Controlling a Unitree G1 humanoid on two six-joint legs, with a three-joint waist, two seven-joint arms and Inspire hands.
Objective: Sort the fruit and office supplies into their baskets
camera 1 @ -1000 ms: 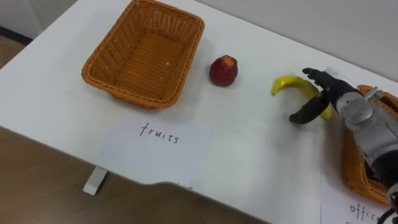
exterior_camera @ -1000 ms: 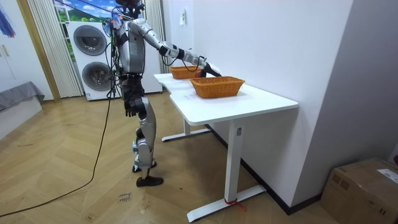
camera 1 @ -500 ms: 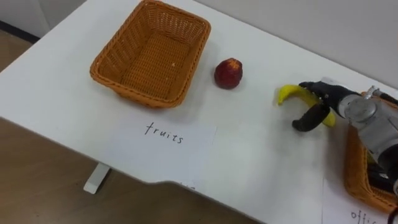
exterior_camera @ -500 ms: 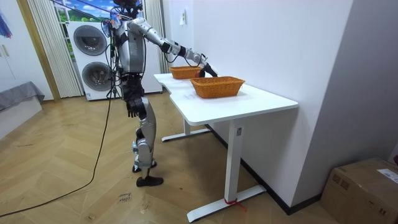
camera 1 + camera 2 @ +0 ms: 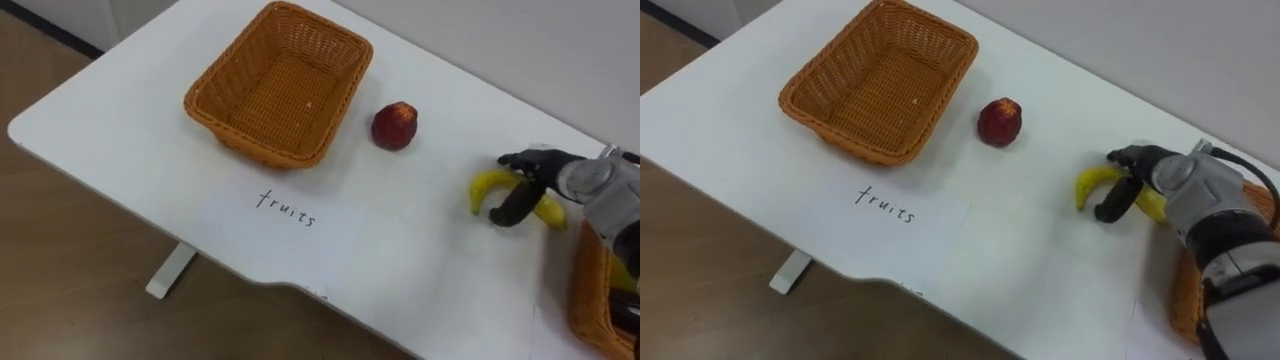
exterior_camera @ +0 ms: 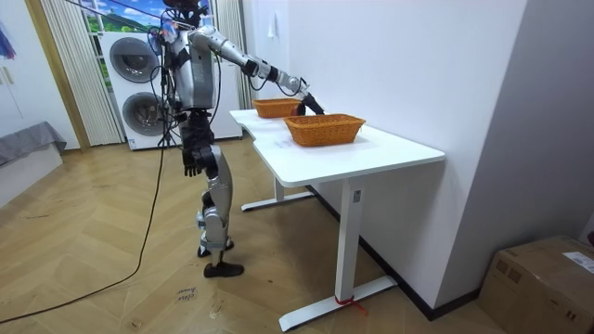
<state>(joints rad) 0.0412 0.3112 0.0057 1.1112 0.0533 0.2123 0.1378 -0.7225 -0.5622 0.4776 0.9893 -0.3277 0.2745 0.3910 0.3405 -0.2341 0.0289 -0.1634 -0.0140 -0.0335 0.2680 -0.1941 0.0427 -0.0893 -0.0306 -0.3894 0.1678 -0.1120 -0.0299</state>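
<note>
I see the robot standing on the wood floor by the white table [image 5: 120, 130], on the room view's left of it, with its right arm stretched out over the top. The right hand [image 5: 538, 166] is on the banana [image 5: 484, 187]. Its fingers are over the far side and its thumb is on the near side, so the hand is open astride the middle of the banana. The banana lies on the table, with its yellow tip poking out to the left of the hand. A red apple [image 5: 395, 126] sits on the table to the left of the banana, well apart from it and just beside the right corner of the left basket [image 5: 250, 143]. That basket has nothing in it. A white paper [image 5: 290, 215] with writing on it lies flat in front of that basket, near the table's edge. Another basket [image 5: 590, 290] sits at the far right, just past the right arm, and I cannot see what is inside it. The left hand [image 6: 190, 167] hangs down by the robot's side, and I cannot tell how it is held. Two washers [image 6: 139, 60] stand against the wall behind the robot.
</note>
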